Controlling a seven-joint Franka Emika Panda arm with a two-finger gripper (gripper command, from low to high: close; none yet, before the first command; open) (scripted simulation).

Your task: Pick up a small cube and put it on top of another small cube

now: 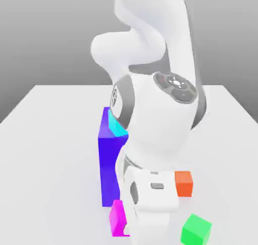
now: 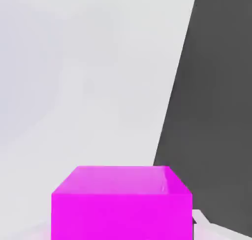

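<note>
Down by the hand, jaws were clamped on the small cube (image 2: 121, 203): light, rigid, slick-looking, best pinched across flat opposite faces.

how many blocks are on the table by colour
magenta-pink cube: 1
orange cube: 1
green cube: 1
cyan cube: 1
big blue-violet block: 1
total: 5

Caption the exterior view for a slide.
Panda arm holding a pink cube beside the blue block, near orange and green cubes.
</note>
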